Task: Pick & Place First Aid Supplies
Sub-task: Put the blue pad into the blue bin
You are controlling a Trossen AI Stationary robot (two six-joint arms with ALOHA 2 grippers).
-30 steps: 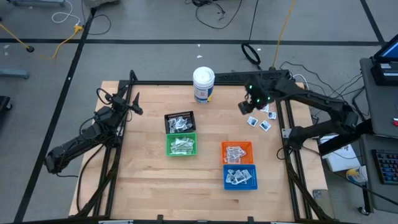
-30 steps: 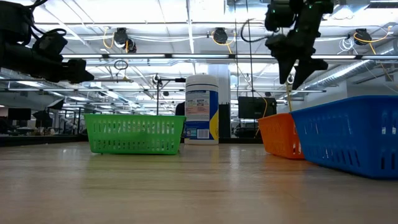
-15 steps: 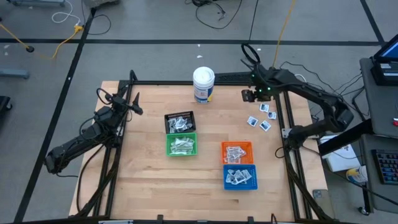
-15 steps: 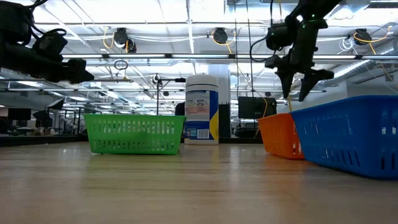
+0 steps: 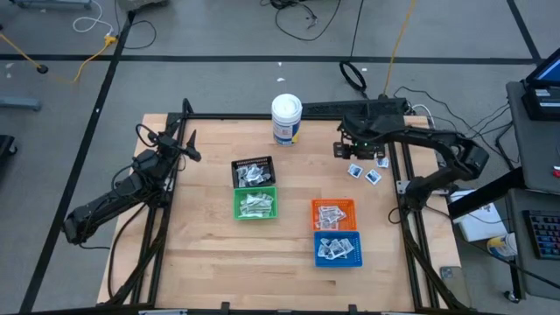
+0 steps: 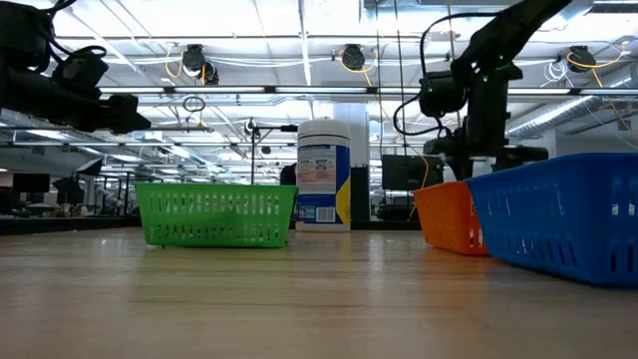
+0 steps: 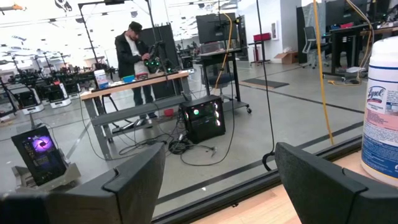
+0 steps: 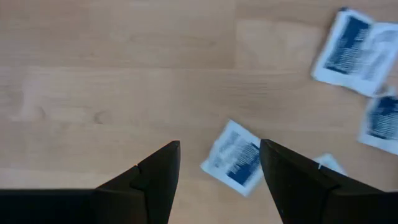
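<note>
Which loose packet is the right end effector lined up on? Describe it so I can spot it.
Start at the white canister and go toward the table's right edge to the loose packets. It's the white, blue-printed packet between the open right end effector's fingers, the one nearest the canister.

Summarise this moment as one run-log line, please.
right gripper: open, above loose packet | left gripper: open, waiting at table's left edge

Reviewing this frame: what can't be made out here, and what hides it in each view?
- Loose packets by the right gripper: in the low view the orange basket and blue basket hide them.
- Their print: blurred in the right wrist view, too small from above.
- Black basket: out of sight in the low view, behind the green basket.
- Canister: cut by the left wrist view's edge.
</note>
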